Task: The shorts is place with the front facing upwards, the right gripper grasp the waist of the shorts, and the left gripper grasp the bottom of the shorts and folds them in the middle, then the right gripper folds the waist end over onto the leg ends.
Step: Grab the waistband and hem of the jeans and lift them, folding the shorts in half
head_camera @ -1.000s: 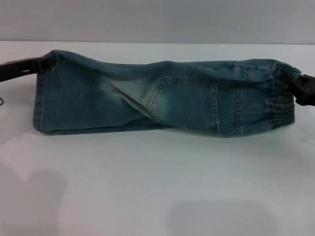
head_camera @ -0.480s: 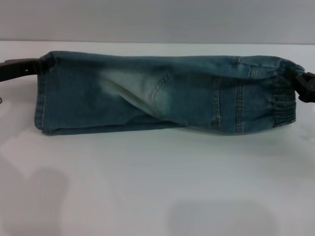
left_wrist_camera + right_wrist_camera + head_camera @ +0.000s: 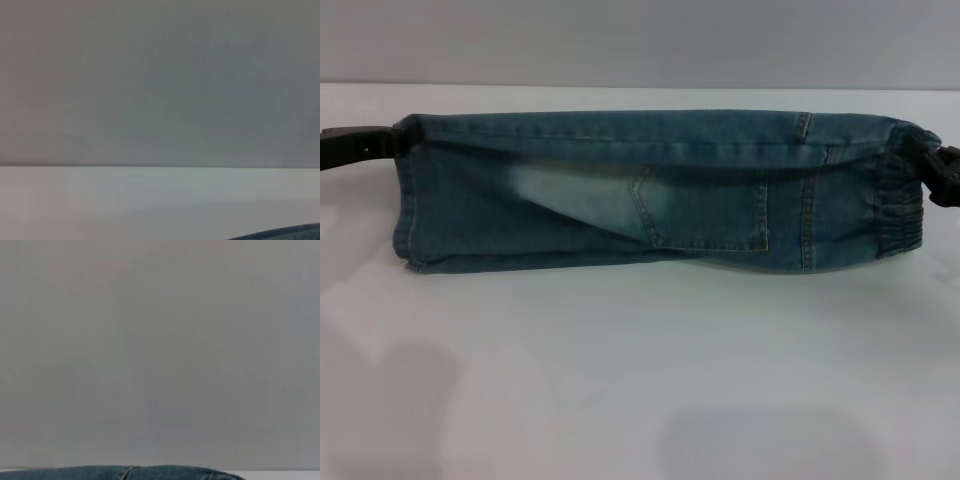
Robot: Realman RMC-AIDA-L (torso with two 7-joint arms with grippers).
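a bare white table (image 3: 640, 380) fills the near part of the head view, with two soft grey shadows on it close to the front edge.

beyond that, across the middle of the table, hang the shorts (image 3: 650, 195), blue denim, stretched out sideways in a long band and folded lengthwise, so that the top edge is a smooth fold and the lower edge trails on the tabletop. a pale faded patch (image 3: 570, 190) shows left of centre, and a stitched pocket (image 3: 705, 210) sits just right of it.

the bottom of the shorts (image 3: 408, 205), a straight stitched hem, is at the left end. the gathered elastic waist (image 3: 898, 210) is at the right end.

the left gripper (image 3: 380, 145), black, reaches in from the left edge and meets the upper corner of the hem end; it is clamped on the denim there, holding that corner up. the right gripper (image 3: 932, 172), also black, comes in from the right edge and is closed on the upper corner of the waistband, holding that end up too. the cloth is pulled fairly taut between them.

behind the table stands a plain grey wall (image 3: 640, 40).

the left wrist view shows only table, wall and a sliver of denim at one corner. the right wrist view shows the wall and a strip of the folded denim edge.
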